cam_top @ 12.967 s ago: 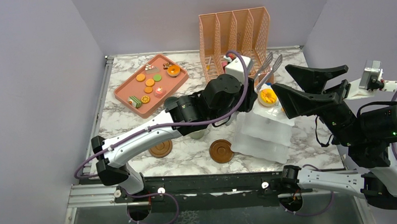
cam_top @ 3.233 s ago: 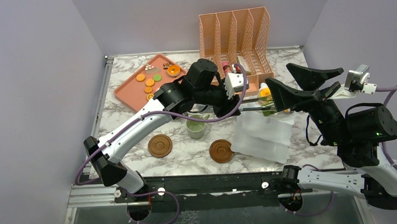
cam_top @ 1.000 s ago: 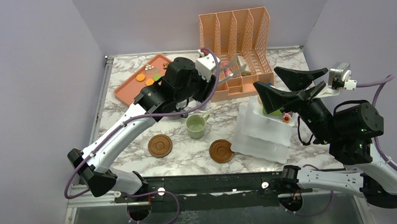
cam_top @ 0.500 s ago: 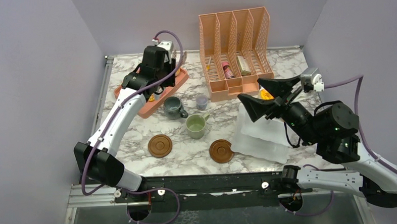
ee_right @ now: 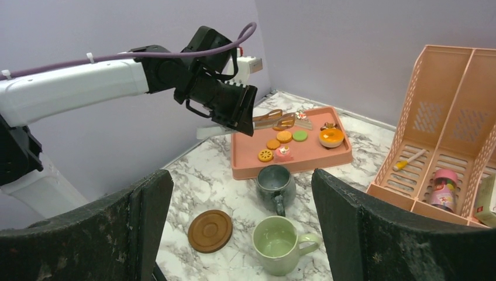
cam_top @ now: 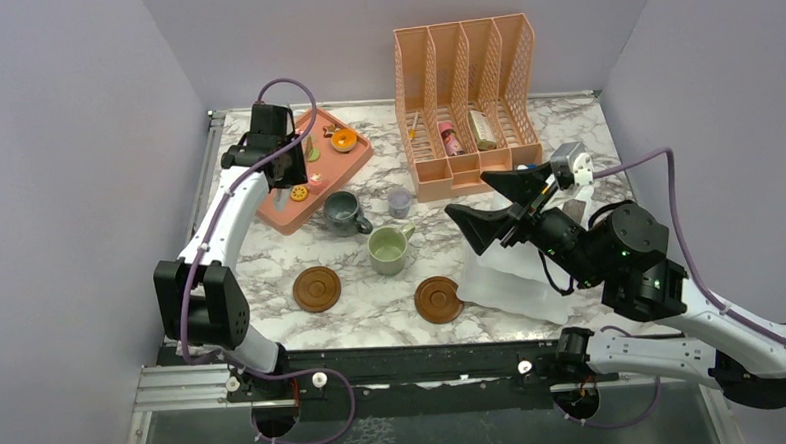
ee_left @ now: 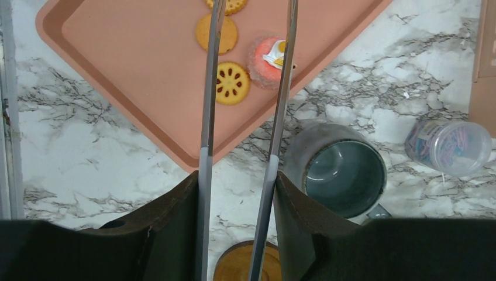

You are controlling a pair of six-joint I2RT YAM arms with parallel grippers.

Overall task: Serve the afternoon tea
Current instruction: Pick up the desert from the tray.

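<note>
Now that it has swung across to the table's far left corner, left gripper [ee_left: 235, 178]: clamped on the tongs [ee_left: 270, 170], blades over the tray [ee_left: 117, 70] and its cookies [ee_left: 232, 83].
Right gripper [cam_top: 488, 204]: wide open, empty.
Grey mug [cam_top: 343, 211], green mug [cam_top: 388, 249]: mid-table, neither on a coaster [cam_top: 317, 287]. Sweets look next!

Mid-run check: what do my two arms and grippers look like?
Both the left arm and right arm have white links with black joints and a purple cable running to the wrist. The left gripper and right gripper have broad, matte black, wedge-shaped fingers.
</note>
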